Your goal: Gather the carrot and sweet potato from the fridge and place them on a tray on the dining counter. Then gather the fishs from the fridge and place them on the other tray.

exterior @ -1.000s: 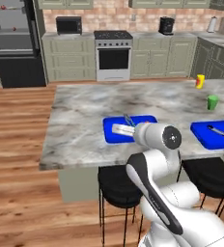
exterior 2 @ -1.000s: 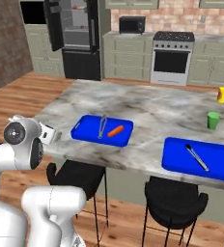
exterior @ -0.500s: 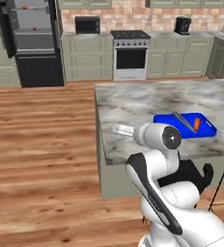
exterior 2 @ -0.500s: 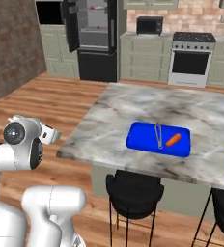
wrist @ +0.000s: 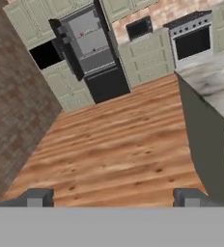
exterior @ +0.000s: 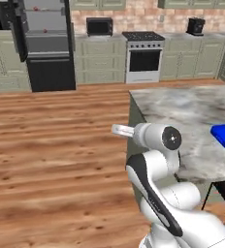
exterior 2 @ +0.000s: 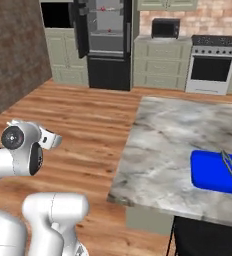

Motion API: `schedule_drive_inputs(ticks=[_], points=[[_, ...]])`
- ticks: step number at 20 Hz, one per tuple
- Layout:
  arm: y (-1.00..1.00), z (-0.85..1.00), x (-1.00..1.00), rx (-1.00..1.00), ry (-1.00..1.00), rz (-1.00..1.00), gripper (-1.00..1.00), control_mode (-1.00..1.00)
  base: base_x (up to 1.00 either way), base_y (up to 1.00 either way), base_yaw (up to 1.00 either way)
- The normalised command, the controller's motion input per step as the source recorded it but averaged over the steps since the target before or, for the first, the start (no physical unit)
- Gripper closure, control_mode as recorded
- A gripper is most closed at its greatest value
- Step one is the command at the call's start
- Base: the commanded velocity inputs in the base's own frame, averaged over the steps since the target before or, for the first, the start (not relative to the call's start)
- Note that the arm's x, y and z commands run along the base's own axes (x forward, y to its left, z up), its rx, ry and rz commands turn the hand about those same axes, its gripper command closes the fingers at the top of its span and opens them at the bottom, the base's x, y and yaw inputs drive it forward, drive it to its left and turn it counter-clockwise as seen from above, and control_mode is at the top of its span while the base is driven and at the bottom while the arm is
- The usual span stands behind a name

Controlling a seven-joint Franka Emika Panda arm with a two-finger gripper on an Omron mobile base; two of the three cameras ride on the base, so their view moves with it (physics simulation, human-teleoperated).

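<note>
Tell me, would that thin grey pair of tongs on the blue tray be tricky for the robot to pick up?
Probably. The slim silvery-grey pair of tongs looks narrow and smooth, so it may slip. It lies flat on the blue tray, giving little to grab. It seems small, so likely light.

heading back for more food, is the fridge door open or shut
Open. The fridge shows its light grey shelves, and a dark upper door is swung out to the left of them; the hand view shows the same.

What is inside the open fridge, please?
The fridge stands open, showing light-grey shelves with a few small red spots on them; they are too small to identify. Its bottom drawer is shut, so its contents are hidden.
</note>
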Motion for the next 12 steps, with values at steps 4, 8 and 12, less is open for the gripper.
schedule_drive_inputs(ticks=[4, 8, 12], points=[[0.0, 0.0, 0.0, 0.0, 0.0, 0.0, -1.0, 1.0, 0.93, 1.0, -0.1], [0.0, 0.0, 0.0, 0.0, 0.0, 0.0, -1.0, 1.0, 0.98, 0.97, -0.06], [0.0, 0.0, 0.0, 0.0, 0.0, 0.0, -1.0, 1.0, 0.99, 0.64, -0.01]])
